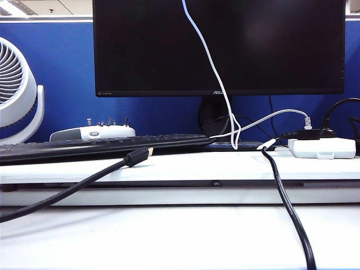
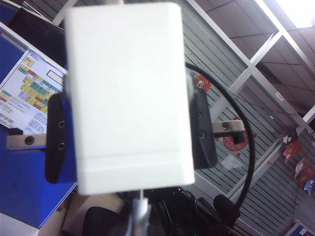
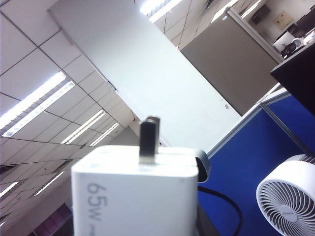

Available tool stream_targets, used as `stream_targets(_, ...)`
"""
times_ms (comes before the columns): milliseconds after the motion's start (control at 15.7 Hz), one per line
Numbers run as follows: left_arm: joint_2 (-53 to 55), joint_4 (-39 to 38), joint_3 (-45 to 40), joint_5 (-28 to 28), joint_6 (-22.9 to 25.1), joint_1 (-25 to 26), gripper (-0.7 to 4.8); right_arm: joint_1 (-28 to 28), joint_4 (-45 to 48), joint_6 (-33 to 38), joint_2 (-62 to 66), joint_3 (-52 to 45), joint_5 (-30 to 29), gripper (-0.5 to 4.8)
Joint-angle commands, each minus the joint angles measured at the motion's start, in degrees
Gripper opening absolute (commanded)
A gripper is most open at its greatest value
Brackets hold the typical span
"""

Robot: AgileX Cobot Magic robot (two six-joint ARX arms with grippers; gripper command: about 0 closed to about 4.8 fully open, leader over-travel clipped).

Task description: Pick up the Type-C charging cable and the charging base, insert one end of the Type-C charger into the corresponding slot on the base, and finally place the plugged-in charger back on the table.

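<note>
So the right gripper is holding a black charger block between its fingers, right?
No: the charger block is white, not black. The right gripper is clamping it between its fingers. The left gripper's jaws are shut.

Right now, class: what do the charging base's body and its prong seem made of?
Charging base, clamped in right gripper: likely plastic, smooth matte white, moulded seam. Prong: apparently metal, dull grey sheen. Left gripper is shut.
</note>
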Motion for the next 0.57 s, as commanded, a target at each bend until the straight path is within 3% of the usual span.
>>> stream_targets(64, -0.2, 1.0, 0.2, -0.3, 0.3, 0.0, -0.06, 0.1, 1.4, 0.2, -0.4, 0.4, -0.6, -0.06)
stream_targets(572, -0.3, 1.0, 0.2, -0.2, 0.2, 1.3, -0.06, 0.1, 0.6, -1.8, -0.4, 0.4, -0.9, -0.06)
